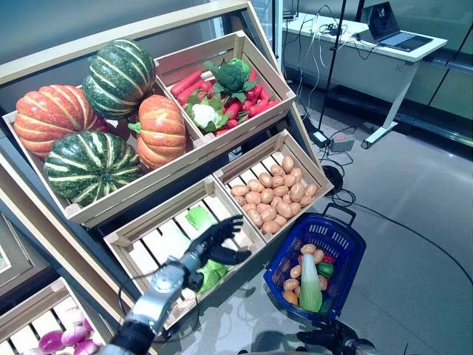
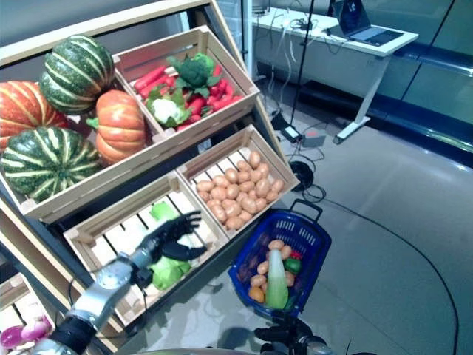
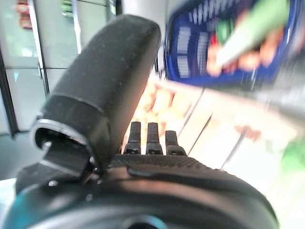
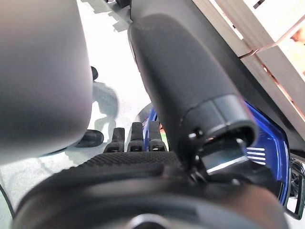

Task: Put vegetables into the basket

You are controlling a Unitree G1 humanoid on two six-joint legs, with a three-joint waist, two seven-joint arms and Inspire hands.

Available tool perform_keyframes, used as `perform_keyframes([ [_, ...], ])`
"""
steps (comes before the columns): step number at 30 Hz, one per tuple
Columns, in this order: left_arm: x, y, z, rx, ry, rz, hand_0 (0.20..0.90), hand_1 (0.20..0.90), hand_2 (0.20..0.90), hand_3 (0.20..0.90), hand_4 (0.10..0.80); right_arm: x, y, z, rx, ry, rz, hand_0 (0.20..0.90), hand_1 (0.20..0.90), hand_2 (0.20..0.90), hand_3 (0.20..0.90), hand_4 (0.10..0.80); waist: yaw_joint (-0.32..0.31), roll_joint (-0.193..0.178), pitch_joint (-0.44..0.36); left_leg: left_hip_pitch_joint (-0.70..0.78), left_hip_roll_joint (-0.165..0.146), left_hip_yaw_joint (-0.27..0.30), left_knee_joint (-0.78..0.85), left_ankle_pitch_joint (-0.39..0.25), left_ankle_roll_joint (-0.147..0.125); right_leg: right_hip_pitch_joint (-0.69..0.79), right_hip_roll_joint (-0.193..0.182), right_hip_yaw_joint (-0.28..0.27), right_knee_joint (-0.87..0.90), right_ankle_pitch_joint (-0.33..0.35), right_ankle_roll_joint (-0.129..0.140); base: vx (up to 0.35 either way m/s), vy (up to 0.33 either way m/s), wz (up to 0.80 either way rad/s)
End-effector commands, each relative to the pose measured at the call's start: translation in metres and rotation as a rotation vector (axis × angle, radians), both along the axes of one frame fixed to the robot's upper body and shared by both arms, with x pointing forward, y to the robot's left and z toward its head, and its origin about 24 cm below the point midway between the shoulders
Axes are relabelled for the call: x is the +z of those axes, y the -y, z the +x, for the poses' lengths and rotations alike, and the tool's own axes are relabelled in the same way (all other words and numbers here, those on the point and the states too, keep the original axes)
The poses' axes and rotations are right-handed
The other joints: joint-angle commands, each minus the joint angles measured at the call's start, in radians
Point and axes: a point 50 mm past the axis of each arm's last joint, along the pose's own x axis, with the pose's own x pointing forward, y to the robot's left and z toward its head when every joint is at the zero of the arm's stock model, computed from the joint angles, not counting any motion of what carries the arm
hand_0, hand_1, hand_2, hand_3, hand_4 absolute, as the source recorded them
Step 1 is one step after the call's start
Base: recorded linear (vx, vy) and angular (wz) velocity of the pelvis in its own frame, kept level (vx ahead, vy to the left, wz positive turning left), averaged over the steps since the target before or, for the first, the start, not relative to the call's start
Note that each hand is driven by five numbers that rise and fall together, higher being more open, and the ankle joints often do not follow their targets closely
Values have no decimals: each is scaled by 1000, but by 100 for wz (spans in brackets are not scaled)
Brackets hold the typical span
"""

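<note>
The blue basket [image 1: 349, 238] stands on the floor at the foot of the wooden stand. In it lie potatoes [image 1: 294, 271], a long pale green vegetable [image 1: 310, 285], a green pepper [image 1: 326, 269] and a small orange piece. My left hand [image 1: 216, 241] hovers over the lower left crate, open and empty. It is right above a green leafy vegetable [image 1: 211, 274]; another pale green one [image 1: 198, 218] lies just behind it. The left wrist view shows its straight fingers [image 3: 147, 138]. My right hand [image 1: 327, 339] is low, in front of the basket, with straight fingers [image 4: 133, 139].
The wooden stand [image 1: 194, 161] with slanted crates fills the left side, and its lower edge runs close to the basket. A white desk [image 1: 355, 52] with a laptop stands at the back right. Cables and a power brick [image 1: 336, 140] lie on the floor behind the basket.
</note>
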Motion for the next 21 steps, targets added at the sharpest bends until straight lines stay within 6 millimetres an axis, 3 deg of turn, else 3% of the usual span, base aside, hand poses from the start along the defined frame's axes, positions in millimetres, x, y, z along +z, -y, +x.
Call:
perform_keyframes([
  [1, 57, -33, 27, -2, 254, 193, 900, 900, 900, 900, 800, -4, -6, -8, -3, 7, 9, 900, 900, 900, 900, 800, 2, -43, -20, -18, 14, -4, 2, -41, -35, -3, -51, -40, 5, 13, 29, 117, -8, 0],
  [4, 67, -55, 24, 47, 272, 341, 900, 900, 900, 900, 800, -4, 0, -18, -10, 6, -6, 900, 900, 900, 900, 800, 0, -39, -9, -31, 7, -12, 2, -33, -36, -11, -51, -41, 5, 15, 28, 68, 17, 3],
  [8, 78, -69, 30, 65, 350, 581, 900, 900, 900, 900, 800, 0, 11, -11, 5, 37, -30, 900, 900, 900, 900, 800, -5, -27, 36, -80, -4, -32, 9, -12, -38, -53, -52, -31, 5, 27, 19, -80, 61, 7],
  [10, 100, -81, 35, 92, 450, 755, 900, 900, 900, 900, 800, 7, 22, 4, 10, 94, -45, 900, 900, 900, 900, 800, -7, -15, 91, -129, -15, -34, 22, -4, -36, -97, -56, -22, 11, 34, 13, -173, 67, 5],
  [12, 109, -86, 38, 98, 486, 838, 900, 900, 900, 900, 800, 10, 26, 11, 11, 119, -46, 900, 900, 900, 900, 800, -10, -11, 115, -148, -16, -31, 26, 0, -36, -116, -57, -20, 18, 34, 10, -169, 30, -1],
  [15, 141, -92, 50, 91, 594, 1068, 900, 900, 900, 900, 800, 27, 32, 46, 3, 239, -41, 900, 900, 900, 900, 800, -17, -1, 217, -287, -19, -37, 110, 16, -43, -253, -61, -26, 134, 14, -9, -269, 6, 9],
  [21, 173, -91, 59, 110, 748, 1290, 900, 900, 900, 900, 800, 48, 40, 82, -86, 384, -32, 900, 900, 900, 900, 800, -15, -3, 303, -463, -12, -53, 253, 8, -50, -413, -70, -31, 278, -23, -26, -122, -21, 10],
])
